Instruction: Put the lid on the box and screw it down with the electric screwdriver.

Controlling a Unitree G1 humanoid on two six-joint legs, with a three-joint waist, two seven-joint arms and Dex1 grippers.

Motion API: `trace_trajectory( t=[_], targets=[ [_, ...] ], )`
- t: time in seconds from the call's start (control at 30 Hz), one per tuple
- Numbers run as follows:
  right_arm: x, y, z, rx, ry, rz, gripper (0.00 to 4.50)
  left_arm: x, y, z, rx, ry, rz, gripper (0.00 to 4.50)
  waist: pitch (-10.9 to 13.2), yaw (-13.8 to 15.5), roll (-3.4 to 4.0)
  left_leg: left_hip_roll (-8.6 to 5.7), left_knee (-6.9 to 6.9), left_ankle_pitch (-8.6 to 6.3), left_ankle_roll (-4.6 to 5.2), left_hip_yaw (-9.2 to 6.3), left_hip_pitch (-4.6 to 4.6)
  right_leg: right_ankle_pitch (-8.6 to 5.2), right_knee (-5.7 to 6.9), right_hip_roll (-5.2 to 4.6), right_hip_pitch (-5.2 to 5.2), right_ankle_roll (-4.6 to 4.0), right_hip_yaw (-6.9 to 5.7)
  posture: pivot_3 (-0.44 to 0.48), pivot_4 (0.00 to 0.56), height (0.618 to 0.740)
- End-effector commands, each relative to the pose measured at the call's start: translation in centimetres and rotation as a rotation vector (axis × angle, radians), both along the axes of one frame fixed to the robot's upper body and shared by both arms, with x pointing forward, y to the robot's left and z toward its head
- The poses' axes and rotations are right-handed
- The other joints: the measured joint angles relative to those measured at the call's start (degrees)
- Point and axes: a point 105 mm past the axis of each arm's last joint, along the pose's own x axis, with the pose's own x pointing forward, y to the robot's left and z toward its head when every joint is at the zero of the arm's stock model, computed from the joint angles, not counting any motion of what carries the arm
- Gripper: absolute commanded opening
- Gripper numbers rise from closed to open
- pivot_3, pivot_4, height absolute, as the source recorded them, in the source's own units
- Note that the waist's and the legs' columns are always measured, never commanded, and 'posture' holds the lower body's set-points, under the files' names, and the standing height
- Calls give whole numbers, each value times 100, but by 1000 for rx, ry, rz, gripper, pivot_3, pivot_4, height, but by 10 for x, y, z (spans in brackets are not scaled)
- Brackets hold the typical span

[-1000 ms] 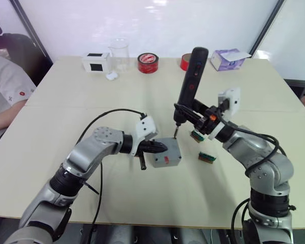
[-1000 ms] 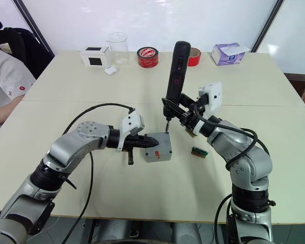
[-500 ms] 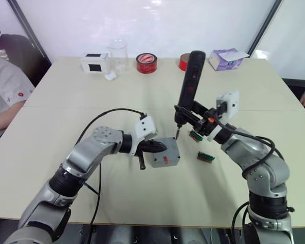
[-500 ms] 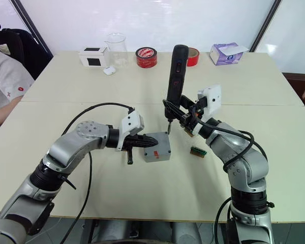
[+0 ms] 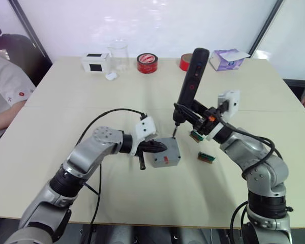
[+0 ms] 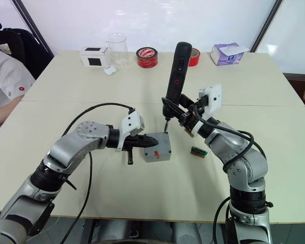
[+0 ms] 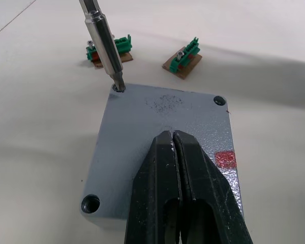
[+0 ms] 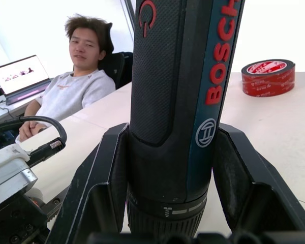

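Grey speckled lid, steel bit in corner hole

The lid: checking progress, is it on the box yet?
On: the lid covers the box, screwdriver bit in its corner hole.

The lid is matt grey cast metal with a faintly speckled, paint-like finish; the box under it looks the same. The electric screwdriver has a black plastic body — finely textured grip, smoother blue-black side panel — and a bright polished metal bit. The table is smooth, matt cream
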Motion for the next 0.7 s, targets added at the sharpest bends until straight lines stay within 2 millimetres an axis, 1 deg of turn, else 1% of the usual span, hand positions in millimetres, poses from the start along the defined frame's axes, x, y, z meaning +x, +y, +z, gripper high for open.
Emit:
trace_trajectory(
  t=[0.03,0.2,0.47,0.57,0.67,0.7],
  targets=[
    [-3,3,15,-15,-93,3,1831,2,5,-8,31,13,19,0,0,0,0,0,0,0,0,0,0,0,0,0,0,0,0,0,150,740],
    [-1,1,9,-50,-98,-17,1831,2,6,-9,32,11,20,0,0,0,-1,0,1,0,0,0,1,0,0,0,1,0,0,0,150,740],
    [1,-4,8,-64,-110,-38,1831,0,2,-8,29,6,13,0,-1,4,-1,0,1,0,0,-1,3,0,1,0,4,0,0,0,150,740],
    [-1,0,0,-81,-96,-27,1831,0,2,-8,29,8,11,0,-1,7,-1,0,1,0,0,-1,3,0,1,0,4,0,0,0,150,740],
    [-6,4,-13,-94,-62,-7,1831,-1,2,-9,31,11,10,0,-5,9,-5,0,1,0,0,-1,6,0,0,0,7,0,0,0,150,740],
    [-8,6,-21,-114,-45,1,1831,-1,3,-10,33,12,10,0,-8,8,-7,0,1,0,0,-2,7,0,0,1,9,0,-1,0,150,740]
  ],
)
